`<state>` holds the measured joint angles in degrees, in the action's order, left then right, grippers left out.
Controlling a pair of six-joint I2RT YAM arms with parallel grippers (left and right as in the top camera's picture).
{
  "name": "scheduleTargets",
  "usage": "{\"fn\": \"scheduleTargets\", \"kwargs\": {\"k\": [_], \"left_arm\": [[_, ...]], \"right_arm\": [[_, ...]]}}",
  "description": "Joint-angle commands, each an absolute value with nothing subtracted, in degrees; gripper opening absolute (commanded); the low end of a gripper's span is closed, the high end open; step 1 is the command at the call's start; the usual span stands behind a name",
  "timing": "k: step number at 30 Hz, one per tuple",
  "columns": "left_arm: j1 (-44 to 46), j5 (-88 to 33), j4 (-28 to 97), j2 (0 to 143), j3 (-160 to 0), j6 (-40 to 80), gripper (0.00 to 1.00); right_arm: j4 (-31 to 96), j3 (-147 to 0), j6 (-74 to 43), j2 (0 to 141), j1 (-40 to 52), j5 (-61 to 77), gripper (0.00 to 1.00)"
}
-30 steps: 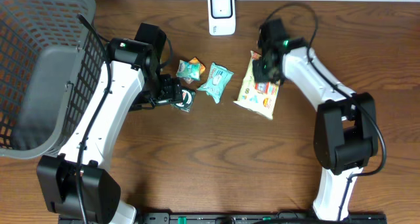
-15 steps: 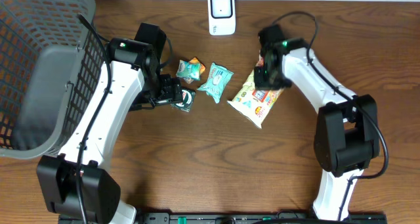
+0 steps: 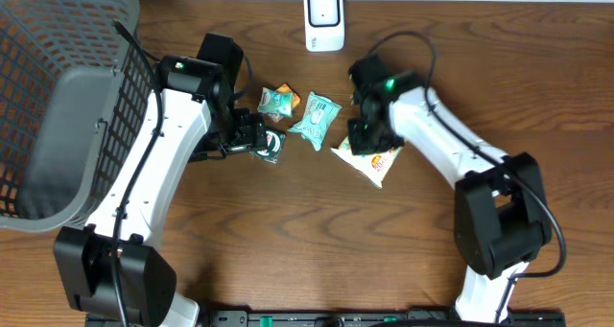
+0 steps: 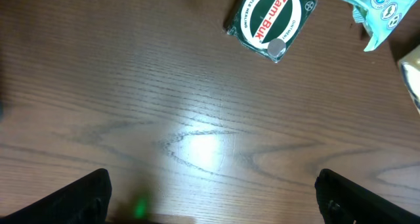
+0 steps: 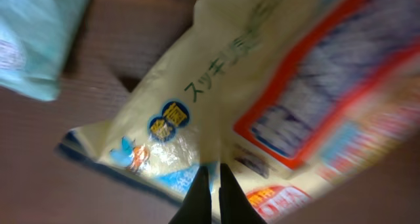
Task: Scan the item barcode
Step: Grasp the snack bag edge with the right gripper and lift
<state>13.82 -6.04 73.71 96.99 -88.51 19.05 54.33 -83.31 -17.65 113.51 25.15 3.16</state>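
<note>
On the robot's own side, bare wood of the counter (image 3: pixel 288 241) is showing between the two arm bases. Farther out, the right pincer (image 3: pixel 365 133) is moving, fully shut and empty, over the cream snack bag (image 3: pixel 376 160). In the right wrist view its closed tips (image 5: pixel 210 175) are above the bag (image 5: pixel 262 66), which is printed with green Japanese lettering and a red-bordered panel. The bag is sitting right of centre, its free corner pointing towards the robot. It is lying on the wood.

At about the same depth, the left pincer (image 3: pixel 247 135) is hovering with its jaws spread wide and gripping nothing. Its wrist view is showing the fingers (image 4: pixel 79 198) apart over bare wood. A dark green Zam-Buk tin (image 4: pixel 270 23) is lying just beyond them.

A teal packet (image 3: pixel 317 119) is lying between tin and bag, and a small green-and-orange packet (image 3: pixel 278 101) is lying just beyond the tin. A grey mesh basket (image 3: pixel 29 39) is occupying the far left. At the far edge, the white scanner (image 3: pixel 324 18) is standing well apart from the bag.
</note>
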Motion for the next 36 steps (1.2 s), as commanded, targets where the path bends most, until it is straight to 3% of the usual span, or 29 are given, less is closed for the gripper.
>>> {"fn": "scheduleTargets", "kwargs": {"k": [1, 7, 15, 26, 36], "left_arm": [[13.8, -5.9, 74.1, 97.2, -89.1, 18.7, 0.98], [13.8, -5.9, 74.1, 97.2, -89.1, 18.7, 0.98], [13.8, -5.9, 74.1, 97.2, -89.1, 18.7, 0.98], [13.8, -5.9, 74.1, 97.2, -89.1, 18.7, 0.98], [13.8, -5.9, 74.1, 97.2, -89.1, 18.7, 0.98]], "right_arm": [[49.8, -77.1, -19.3, 113.6, 26.3, 3.3, 0.01], [52.5, -78.5, -19.9, 112.7, 26.2, 3.8, 0.01], [57.9, -92.1, -17.6, 108.9, 23.2, -1.1, 0.01], [47.5, -89.2, -17.8, 110.8, 20.1, -7.8, 0.01], [34.9, -79.6, -18.4, 116.4, 19.8, -12.7, 0.09]]}}
